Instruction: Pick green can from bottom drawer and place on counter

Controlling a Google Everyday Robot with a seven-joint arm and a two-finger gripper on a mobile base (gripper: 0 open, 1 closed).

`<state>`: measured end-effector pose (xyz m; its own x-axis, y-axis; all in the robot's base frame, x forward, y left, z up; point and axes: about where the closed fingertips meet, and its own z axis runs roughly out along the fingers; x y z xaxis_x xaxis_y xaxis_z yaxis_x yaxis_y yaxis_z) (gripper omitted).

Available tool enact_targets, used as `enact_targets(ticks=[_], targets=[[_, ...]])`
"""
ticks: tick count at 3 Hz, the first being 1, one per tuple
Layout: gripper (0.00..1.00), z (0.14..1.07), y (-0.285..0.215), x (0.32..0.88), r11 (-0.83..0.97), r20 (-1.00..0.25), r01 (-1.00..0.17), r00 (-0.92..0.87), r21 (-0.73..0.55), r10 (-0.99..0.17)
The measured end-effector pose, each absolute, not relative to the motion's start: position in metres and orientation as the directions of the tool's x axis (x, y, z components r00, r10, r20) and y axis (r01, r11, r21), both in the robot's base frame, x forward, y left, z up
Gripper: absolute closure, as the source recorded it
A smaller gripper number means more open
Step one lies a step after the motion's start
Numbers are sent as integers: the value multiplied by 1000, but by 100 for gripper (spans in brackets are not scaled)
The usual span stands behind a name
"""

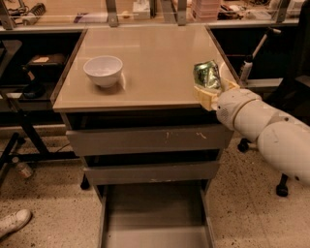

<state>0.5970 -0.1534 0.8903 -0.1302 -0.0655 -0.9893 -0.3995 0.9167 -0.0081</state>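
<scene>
The green can (206, 74), with a dark green mottled label, is held in my gripper (213, 87) above the right front edge of the counter (155, 53). The gripper is shut on the can, with tan fingers (205, 98) on either side of it. My white arm reaches in from the lower right. The can is tilted slightly, and I cannot tell if it touches the beige top. The bottom drawer (155, 210) is pulled open below, and its grey tray shows nothing inside.
A white bowl (103, 70) stands on the counter's left side. Two shut grey drawers (145, 140) sit above the open one. A cluttered bench (145, 9) runs behind. A chair base (283, 186) is at the right and a shoe (12, 223) at the lower left.
</scene>
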Motion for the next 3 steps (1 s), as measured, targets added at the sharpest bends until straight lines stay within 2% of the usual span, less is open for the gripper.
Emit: enact_targets(ticks=[3], targets=[[100,867,-144,671,962,-985,-209,-15,173,174]])
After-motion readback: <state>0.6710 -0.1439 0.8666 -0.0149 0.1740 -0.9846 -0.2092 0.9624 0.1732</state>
